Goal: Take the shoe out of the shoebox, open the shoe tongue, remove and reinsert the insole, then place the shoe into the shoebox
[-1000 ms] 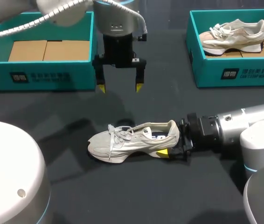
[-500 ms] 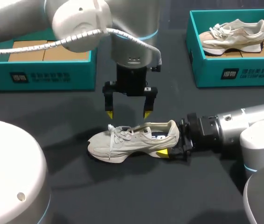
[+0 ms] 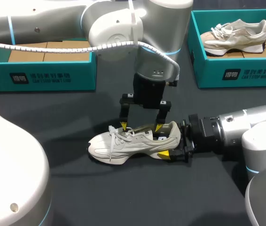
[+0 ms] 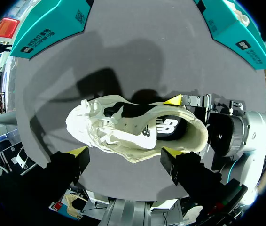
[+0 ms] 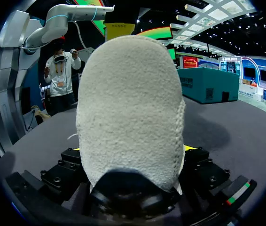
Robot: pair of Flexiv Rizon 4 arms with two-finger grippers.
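the right gripper (image 3: pixel 173 146) clamps the heel of the shoe (image 3: pixel 128 143) from both sides; the shoe sits on its sole, toe pointing away from those jaws. the left gripper (image 3: pixel 140 126) hangs over the shoe's opening, fingers spread wide, gripping nothing. beyond it stands a teal shoebox (image 3: pixel 76 77).

Dark counter (image 3: pixel 123 197), matte top. Directly on it: pale shoe (image 3: pixel 133 141) approx. mid-counter, sole down, toe twd my left. Two teal open boxes along far edge, well apart: left shoebox (image 3: pixel 43 77) far-left, right shoebox (image 3: pixel 236 75) far-right.
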